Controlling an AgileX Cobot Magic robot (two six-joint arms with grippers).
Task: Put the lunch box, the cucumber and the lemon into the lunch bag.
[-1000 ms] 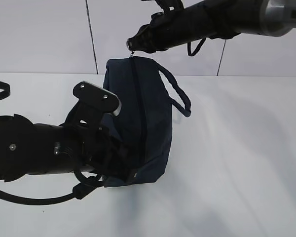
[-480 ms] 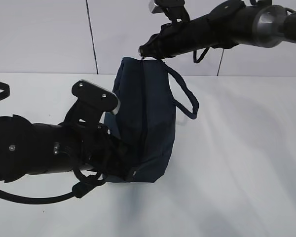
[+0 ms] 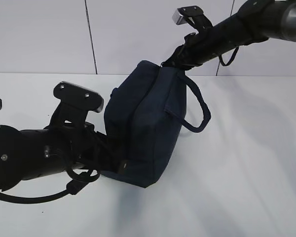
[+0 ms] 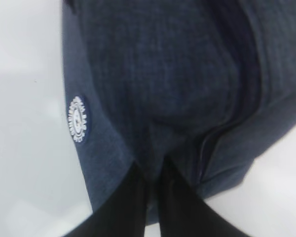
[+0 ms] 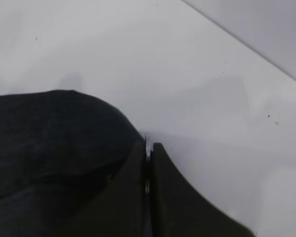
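The lunch bag (image 3: 148, 123) stands tilted on the bench (image 3: 246, 173), soft and floppy. The left gripper (image 4: 154, 185) is closed on its lower fabric edge. The right gripper (image 5: 148, 153) pinches the metal zipper pull (image 5: 147, 144), the firmest hold.

lunch bag (image 3: 148, 128): dark navy fabric with a fine woven texture, no print.
handle (image 3: 200, 106): the same navy as the bag.
logo (image 4: 78, 119): small white round badge with a toothed edge, on the bag's navy side.
left gripper (image 4: 153, 190): glossy black.
right gripper (image 5: 148, 168): black, with a thin silvery metal piece between its fingers.
table (image 3: 246, 173): plain white.
wall (image 3: 39, 34): pale grey panels with dark seams.
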